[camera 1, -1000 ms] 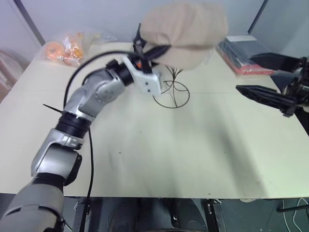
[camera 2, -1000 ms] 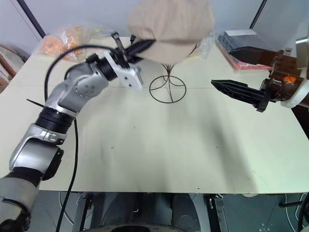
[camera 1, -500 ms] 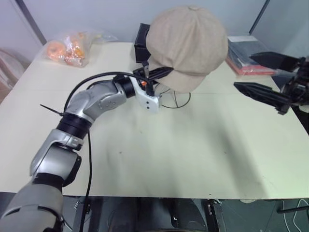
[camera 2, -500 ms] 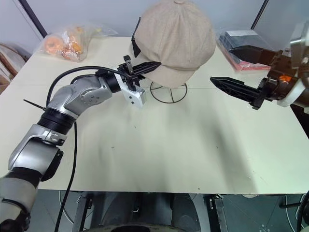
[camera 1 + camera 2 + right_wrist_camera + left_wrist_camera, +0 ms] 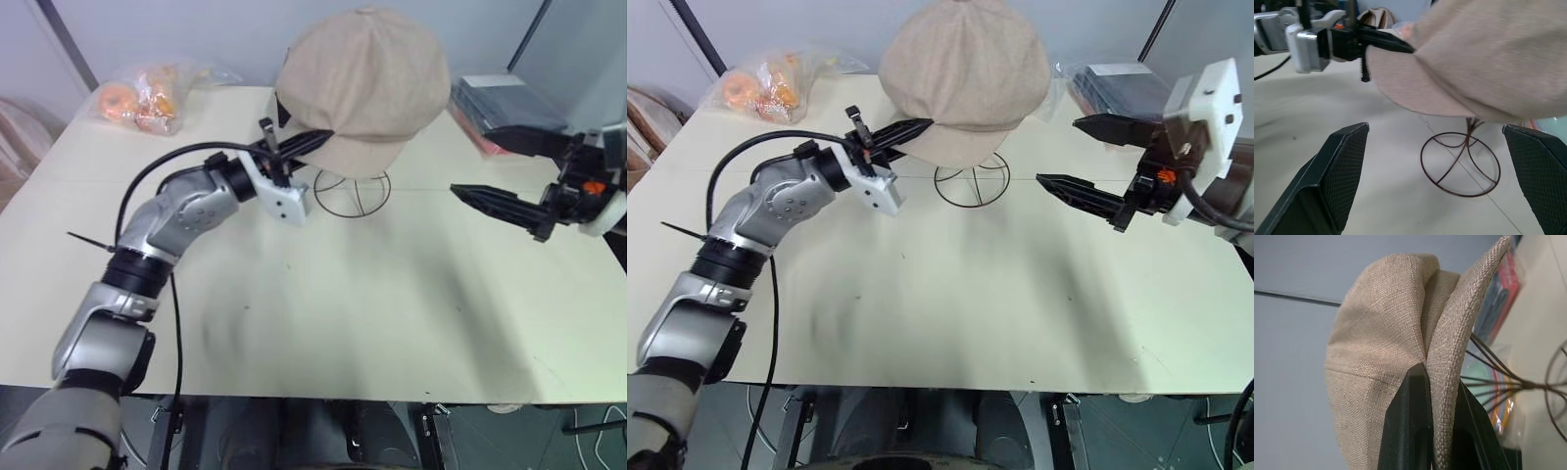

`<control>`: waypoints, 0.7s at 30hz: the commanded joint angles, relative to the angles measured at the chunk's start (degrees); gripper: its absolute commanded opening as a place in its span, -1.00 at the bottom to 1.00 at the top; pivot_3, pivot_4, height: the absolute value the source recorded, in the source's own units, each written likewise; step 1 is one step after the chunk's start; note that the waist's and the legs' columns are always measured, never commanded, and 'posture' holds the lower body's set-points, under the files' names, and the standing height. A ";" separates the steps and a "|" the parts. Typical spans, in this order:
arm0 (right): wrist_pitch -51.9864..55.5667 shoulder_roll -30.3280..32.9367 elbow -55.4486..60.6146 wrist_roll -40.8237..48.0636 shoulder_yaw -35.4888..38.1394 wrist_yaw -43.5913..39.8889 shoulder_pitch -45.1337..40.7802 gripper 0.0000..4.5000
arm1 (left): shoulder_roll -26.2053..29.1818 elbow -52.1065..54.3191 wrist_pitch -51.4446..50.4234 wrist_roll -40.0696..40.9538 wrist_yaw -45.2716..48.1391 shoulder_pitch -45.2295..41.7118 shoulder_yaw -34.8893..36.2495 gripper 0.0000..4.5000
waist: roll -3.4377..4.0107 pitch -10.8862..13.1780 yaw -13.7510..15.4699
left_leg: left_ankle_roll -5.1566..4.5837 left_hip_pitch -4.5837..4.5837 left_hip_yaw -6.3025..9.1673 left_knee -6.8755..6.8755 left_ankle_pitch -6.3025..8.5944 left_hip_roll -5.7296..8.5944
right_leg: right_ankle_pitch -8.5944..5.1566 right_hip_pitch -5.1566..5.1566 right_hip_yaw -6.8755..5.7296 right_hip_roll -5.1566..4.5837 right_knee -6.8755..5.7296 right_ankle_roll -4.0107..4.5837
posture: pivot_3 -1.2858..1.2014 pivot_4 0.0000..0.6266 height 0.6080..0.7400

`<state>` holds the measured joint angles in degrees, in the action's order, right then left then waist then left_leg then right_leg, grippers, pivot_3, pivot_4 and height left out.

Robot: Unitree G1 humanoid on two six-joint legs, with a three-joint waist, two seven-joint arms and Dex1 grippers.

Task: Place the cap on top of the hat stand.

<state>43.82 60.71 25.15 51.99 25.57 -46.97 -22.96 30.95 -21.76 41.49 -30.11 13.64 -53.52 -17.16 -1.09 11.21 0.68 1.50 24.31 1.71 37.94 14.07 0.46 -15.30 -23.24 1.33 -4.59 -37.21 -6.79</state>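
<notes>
Left end effector [image 5: 306,143] clenched on the brim of the cap [image 5: 364,83], seating its crown over the hat stand [image 5: 353,192] just ahead; right end effector [image 5: 1073,157] spread wide, empty alongside.

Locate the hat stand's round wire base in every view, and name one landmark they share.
Left eye view: the wire base lies on the table under the cap.
Right eye view: upper centre, below the cap's brim.
Left wrist view: part of the ring at the edge, past the brim.
Right wrist view: full ring between the right gripper's open fingers.
Shared landmark: the beige cap.
</notes>
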 commanded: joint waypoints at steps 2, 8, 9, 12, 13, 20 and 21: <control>-0.52 0.21 0.97 0.52 1.36 0.40 -1.00 1.00 | -0.65 -1.62 0.49 1.52 0.50 -1.95 0.76 -0.84 | 0.00 0.00 -0.25 | -0.02 -0.01 -0.01 0.00 0.01 -0.02 | 0.00 -0.01 0.00 0.01 -0.01 0.00 | 0.03 -0.52 1.00; -0.34 0.32 1.35 0.75 1.79 0.69 -0.60 1.00 | -0.74 -3.38 0.88 -0.73 -0.43 -2.77 0.64 -0.84 | 0.00 0.00 -0.10 | -0.02 -0.01 -0.01 0.00 0.01 -0.03 | 0.00 -0.02 0.00 0.02 -0.01 0.00 | 0.03 -0.52 1.00; -0.38 0.29 1.32 0.70 1.72 0.73 -0.61 1.00 | -0.72 -3.54 0.70 -0.91 -0.40 -2.82 0.66 -0.84 | 0.00 0.00 -0.07 | -0.02 -0.01 -0.01 0.00 0.01 -0.02 | 0.00 -0.02 0.00 0.02 -0.01 0.00 | 0.03 -0.52 1.00; -0.47 0.17 1.32 0.67 1.57 0.84 -0.71 1.00 | -0.65 -3.79 0.59 -1.04 -0.27 -2.78 0.69 -0.84 | 0.00 0.00 0.01 | -0.02 0.00 -0.01 0.01 0.01 -0.02 | 0.00 -0.02 0.00 0.01 -0.01 0.00 | 0.03 -0.52 1.00; -0.52 0.13 1.27 0.64 1.47 0.88 -0.81 1.00 | -0.59 -3.83 0.69 -1.08 -0.19 -2.74 0.65 -0.84 | 0.00 0.00 0.01 | -0.02 0.00 -0.01 0.02 0.01 -0.02 | 0.00 -0.02 0.00 0.00 -0.01 0.00 | 0.03 -0.52 1.00; -0.75 0.02 1.14 0.54 1.18 0.95 -1.22 1.00 | -0.57 -3.86 1.62 -0.52 0.26 -2.51 0.64 -0.91 | 0.00 0.00 -0.02 | -0.02 0.00 0.00 0.02 0.01 -0.01 | 0.00 -0.02 0.00 0.00 -0.01 0.00 | 0.03 -0.52 1.00; -0.79 0.01 1.12 0.52 1.11 0.96 -1.30 1.00 | -0.58 -3.80 1.69 -0.58 0.18 -2.50 0.65 -0.91 | 0.00 0.00 -0.01 | -0.02 0.00 0.00 0.02 0.01 -0.01 | 0.00 -0.02 0.00 0.00 -0.01 0.00 | 0.03 -0.52 1.00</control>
<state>43.93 60.71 25.50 52.22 25.56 -46.32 -23.00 30.03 -26.49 42.28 -31.32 14.07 -54.68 -17.17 -1.08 11.21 0.67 1.48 24.32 1.70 37.96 14.09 0.45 -15.29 -23.26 1.33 -4.59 -37.22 -6.79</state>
